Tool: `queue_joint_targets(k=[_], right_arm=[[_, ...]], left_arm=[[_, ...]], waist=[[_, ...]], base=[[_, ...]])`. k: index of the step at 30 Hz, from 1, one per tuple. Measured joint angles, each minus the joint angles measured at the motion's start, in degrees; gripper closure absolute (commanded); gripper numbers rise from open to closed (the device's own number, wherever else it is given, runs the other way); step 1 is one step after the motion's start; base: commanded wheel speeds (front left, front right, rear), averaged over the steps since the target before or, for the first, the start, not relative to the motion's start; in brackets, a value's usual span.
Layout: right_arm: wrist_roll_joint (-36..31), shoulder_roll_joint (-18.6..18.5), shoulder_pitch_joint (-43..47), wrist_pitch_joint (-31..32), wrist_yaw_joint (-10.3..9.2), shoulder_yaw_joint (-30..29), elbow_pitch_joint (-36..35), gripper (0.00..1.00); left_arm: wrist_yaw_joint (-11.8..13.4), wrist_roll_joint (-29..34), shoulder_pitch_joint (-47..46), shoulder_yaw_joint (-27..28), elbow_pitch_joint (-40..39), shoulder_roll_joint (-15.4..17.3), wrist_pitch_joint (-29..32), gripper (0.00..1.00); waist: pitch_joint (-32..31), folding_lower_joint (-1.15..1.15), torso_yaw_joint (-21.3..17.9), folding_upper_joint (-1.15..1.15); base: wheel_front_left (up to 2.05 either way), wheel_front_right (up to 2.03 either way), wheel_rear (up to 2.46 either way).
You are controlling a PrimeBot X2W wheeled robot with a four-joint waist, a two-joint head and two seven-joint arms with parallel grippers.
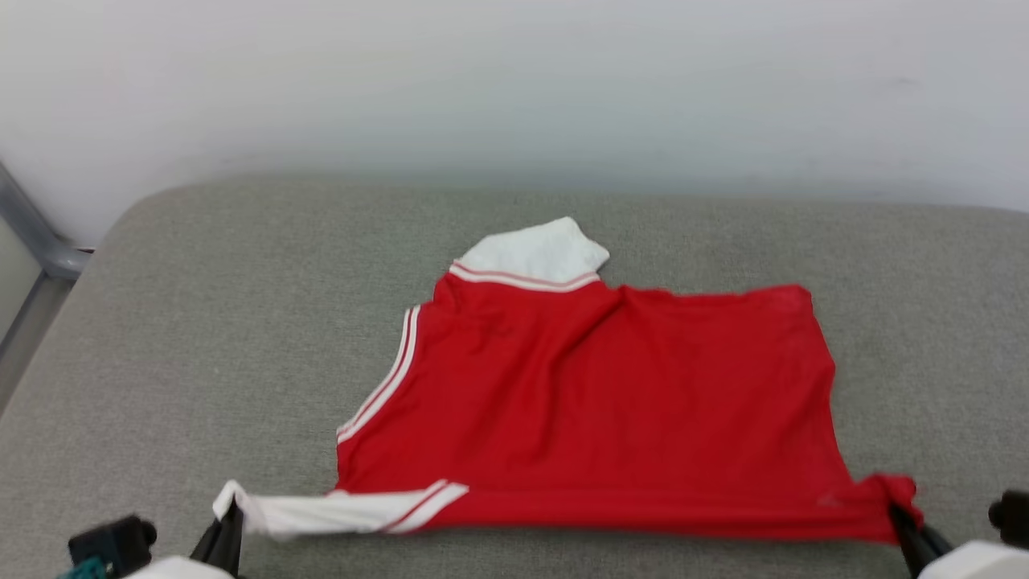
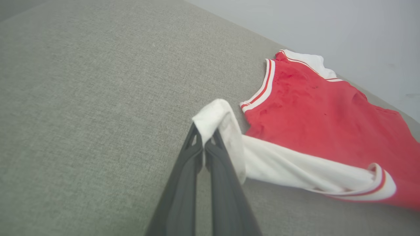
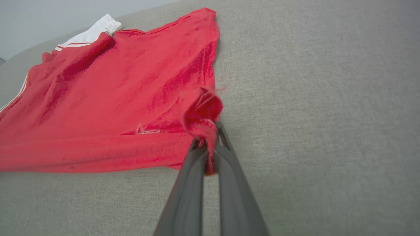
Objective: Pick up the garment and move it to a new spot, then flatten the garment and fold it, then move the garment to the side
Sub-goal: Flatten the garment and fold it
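Bunched cloth of the garment (image 1: 595,402) hides the tips of the left gripper (image 2: 205,132) and right gripper (image 3: 211,136), while the left wrist view crops its right part, the right wrist view its left.

The left pincer (image 2: 204,141) has two long dark grey fingers (image 2: 183,183), narrowing toward the tip, each with a small triangular opening near its end. The right pincer (image 3: 211,137) is built the same. Behind it sit a pale white shell (image 1: 977,559) and a black knob (image 1: 1011,515). By the left one is a black block (image 1: 112,543) with a teal piece (image 1: 84,569).
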Motion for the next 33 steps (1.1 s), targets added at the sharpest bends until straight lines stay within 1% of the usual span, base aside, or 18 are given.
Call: queue_joint_targets(k=[4, 7, 10, 14, 17, 20, 27, 33], right_arm=[[0.23, 1.3, 6.18, 2.72, 0.04, -0.91, -3.52, 1.0], [0.51, 1.54, 9.11, 4.3, 0.04, -1.4, -4.87, 1.0], [0.6, 1.57, 10.12, 5.02, 0.04, -1.38, -5.71, 1.0], [0.58, 1.53, 8.77, 5.81, -0.15, 0.31, -6.39, 1.0], [-0.35, 1.41, 4.78, 6.68, -0.38, 1.52, -6.55, 1.0], [-1.4, 1.31, 0.85, 6.92, -0.41, 2.24, -5.79, 1.0], [-2.98, 1.0, -5.86, 6.47, -0.41, 3.96, -0.67, 1.0], [-3.41, 0.6, -9.09, 4.88, -0.42, 4.89, 4.74, 1.0]], left_arm=[[3.47, -0.97, 6.69, 0.77, -6.11, 0.82, 2.07, 1.0], [5.43, -1.78, 10.06, 1.1, -10.06, 1.36, 3.47, 1.0], [6.49, -1.98, 11.73, 1.24, -13.46, 2.08, 4.53, 1.0], [6.69, -0.89, 9.98, 0.91, -16.39, 3.3, 5.25, 1.0], [6.22, 0.08, 5.38, -0.31, -16.62, 3.39, 6.11, 1.0], [4.95, 0.76, 0.57, -1.43, -15.41, 2.79, 6.46, 1.0], [0.93, 1.67, -8.87, -4.52, -7.86, 0.62, 6.61, 1.0], [-2.09, 1.62, -13.32, -6.62, -0.33, -1.1, 7.4, 1.0]], waist=[[-1.62, 0.0, 0.58, 0.0], [-1.94, 0.01, 0.58, 0.0], [-1.8, 0.01, 0.34, 0.0], [-0.91, 0.01, -0.04, 0.0], [0.63, 0.02, -0.34, 0.0], [2.66, 0.02, -0.58, 0.0], [7.75, 0.03, -1.06, 0.0], [11.14, 0.04, -1.63, 0.0]], base=[[0.0, 0.0, 0.0], [0.0, 0.0, 0.0], [0.0, 0.0, 0.0], [0.0, 0.0, 0.0], [0.0, 0.0, 0.0], [0.0, 0.0, 0.0], [0.0, 0.0, 0.0], [0.0, 0.0, 0.0]])
